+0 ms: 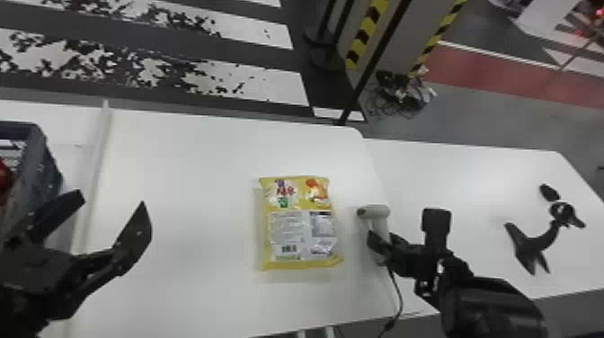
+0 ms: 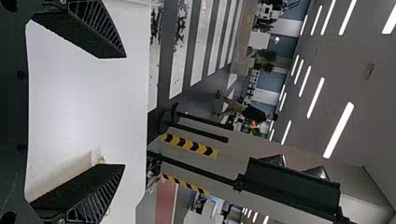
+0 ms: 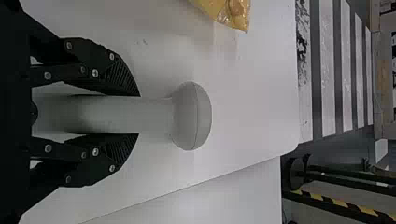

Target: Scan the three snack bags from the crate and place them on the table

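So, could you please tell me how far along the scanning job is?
One yellow snack bag lies on the table, barcode side up; whether it has been scanned, I cannot tell. The scanner is in the right gripper, while the left gripper is open and empty near the crate. Going by the task, two bags are left to place; something red sits in the crate.

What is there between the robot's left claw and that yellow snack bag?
In the head view, just a bare stretch of white table lies between the left gripper and the yellow snack bag.
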### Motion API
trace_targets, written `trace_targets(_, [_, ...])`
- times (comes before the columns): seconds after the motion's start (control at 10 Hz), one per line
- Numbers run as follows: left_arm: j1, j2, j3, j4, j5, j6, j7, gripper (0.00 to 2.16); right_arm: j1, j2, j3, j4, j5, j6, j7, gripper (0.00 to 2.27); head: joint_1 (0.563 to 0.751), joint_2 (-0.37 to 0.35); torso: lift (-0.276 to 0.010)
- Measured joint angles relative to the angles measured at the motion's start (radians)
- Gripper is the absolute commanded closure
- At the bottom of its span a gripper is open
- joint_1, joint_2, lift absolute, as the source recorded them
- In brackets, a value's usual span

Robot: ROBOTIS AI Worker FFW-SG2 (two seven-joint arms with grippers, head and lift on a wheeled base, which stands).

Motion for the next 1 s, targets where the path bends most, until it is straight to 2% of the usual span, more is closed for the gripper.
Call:
trace_targets(0.3, [-0.013, 0.0, -0.016, -0.002, -0.005, -0.003, 0.022, 0.03, 0.052, 0.008, -0.035, -0.06, -0.041, 0.0, -0.015, 2.25, 0.695, -0.35, -0.062])
trace_targets(0.5, [-0.018, 0.0, -0.019, -0.002, -0.004, -0.001, 0.021, 0.03, 0.099, 0.034, -0.063, -0.163, -0.07, 0.055, -0.031, 2.25, 0.695, -0.35, -0.062])
trace_targets(0.7, [-0.022, 0.001, -0.02, -0.002, -0.004, 0.0, 0.021, 0.03, 0.211, 0.097, -0.12, -0.419, -0.155, 0.159, -0.051, 2.25, 0.695, -0.35, -0.062])
trace_targets(0.8, [-0.022, 0.002, -0.019, -0.002, -0.003, 0.001, 0.022, 0.03, 0.269, 0.142, -0.143, -0.559, -0.205, 0.207, -0.061, 2.25, 0.695, -0.35, -0.062])
trace_targets(1.0, [-0.017, 0.002, -0.018, 0.0, 0.0, -0.002, 0.033, 0.03, 0.361, 0.21, -0.152, -0.748, -0.324, 0.293, -0.062, 2.25, 0.695, -0.35, -0.062])
